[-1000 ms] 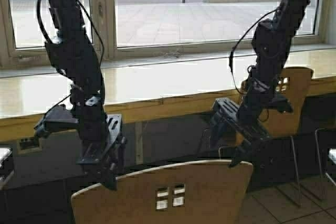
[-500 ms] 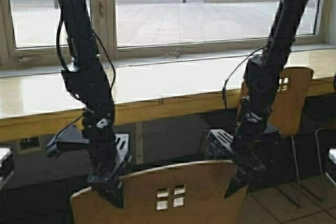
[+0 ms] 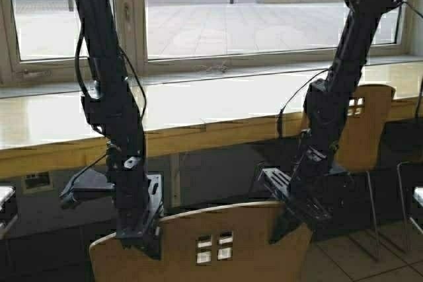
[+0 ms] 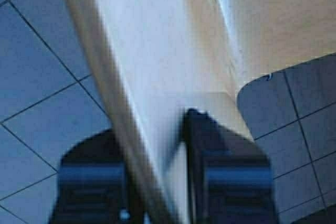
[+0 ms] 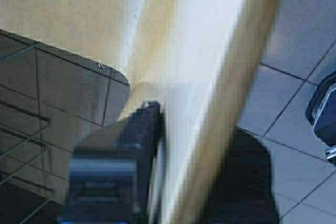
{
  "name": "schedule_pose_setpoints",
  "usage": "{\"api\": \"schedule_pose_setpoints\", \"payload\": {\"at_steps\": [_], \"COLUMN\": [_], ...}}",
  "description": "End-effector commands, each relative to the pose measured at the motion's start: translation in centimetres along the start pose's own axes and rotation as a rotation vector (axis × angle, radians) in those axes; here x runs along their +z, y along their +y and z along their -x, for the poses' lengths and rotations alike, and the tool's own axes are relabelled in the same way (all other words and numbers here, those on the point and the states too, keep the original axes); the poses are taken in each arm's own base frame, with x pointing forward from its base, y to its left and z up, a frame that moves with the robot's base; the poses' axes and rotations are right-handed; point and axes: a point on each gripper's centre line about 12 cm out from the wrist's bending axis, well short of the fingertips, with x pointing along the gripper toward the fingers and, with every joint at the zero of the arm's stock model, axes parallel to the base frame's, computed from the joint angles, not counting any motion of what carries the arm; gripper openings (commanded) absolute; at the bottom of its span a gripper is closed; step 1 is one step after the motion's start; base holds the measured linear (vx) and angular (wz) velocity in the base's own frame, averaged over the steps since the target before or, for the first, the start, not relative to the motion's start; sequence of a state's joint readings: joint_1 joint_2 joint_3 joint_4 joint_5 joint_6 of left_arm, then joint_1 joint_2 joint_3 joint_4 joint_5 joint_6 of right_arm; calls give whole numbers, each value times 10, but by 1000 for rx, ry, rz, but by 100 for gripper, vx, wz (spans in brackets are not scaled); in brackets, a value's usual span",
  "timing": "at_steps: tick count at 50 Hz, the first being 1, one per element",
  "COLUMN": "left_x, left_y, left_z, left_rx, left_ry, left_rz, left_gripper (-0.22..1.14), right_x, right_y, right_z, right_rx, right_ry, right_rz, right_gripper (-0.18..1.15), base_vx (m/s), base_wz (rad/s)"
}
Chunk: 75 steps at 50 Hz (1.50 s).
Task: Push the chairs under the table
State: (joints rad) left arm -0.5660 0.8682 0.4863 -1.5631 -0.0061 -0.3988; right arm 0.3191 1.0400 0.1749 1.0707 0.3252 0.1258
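A tan plywood chair [image 3: 205, 242] with square cutouts stands close in front of me, its backrest facing me. My left gripper [image 3: 142, 239] sits over the backrest's top edge at its left end, my right gripper [image 3: 287, 219] at its right end. In the left wrist view the backrest edge [image 4: 152, 77] runs between the left gripper's [image 4: 157, 145] fingers, one on each side, not yet closed on it. The right wrist view shows the backrest [image 5: 210, 77] the same way inside the right gripper [image 5: 194, 145]. A second chair [image 3: 367, 123] stands against the long pale table [image 3: 198, 107] at the right.
The table runs along a window wall. A dark panel with a socket box [image 3: 36, 179] lies below its yellow front edge. Another seat's chrome frame [image 3: 413, 189] shows at the right edge. Tiled floor [image 3: 370, 262] is under the chairs.
Both arms have come down and forward. The grippers were just above the near chair's backrest and now straddle its top edge at both ends.
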Motion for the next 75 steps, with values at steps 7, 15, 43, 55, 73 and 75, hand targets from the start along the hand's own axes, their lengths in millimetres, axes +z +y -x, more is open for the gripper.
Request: {"api": "schedule_pose_setpoints", "payload": {"at_steps": [7,15,43,55,73,75], "left_x": [-3,-3,16,32,39,41], "left_y": [-5,-8,-34,-45,-41,-40], "left_z": [9,9,-3,-5,-12,-12], "left_rx": [-20,-25,-73,-98,-79,-78], "left_ry": [7,8,-26,-63,-65,-66], "left_rz": [-9,-3,58,90,75,80], "left_gripper": [1,4,4,4,4,4], "right_x": [-6,-6,4,8,1,0], "right_y": [3,7,15,20,14,15], "right_z": [14,18,-9,-18,-21,-21], "right_rx": [2,9,22,34,10,11], "right_ry": [6,2,18,24,44,46], "right_rz": [46,64,84,90,124,124], "right_gripper": [3,4,4,4,4,4], "base_vx": [0,1,11,19,25,23], "base_wz": [1,4,16,13,3,3]}}
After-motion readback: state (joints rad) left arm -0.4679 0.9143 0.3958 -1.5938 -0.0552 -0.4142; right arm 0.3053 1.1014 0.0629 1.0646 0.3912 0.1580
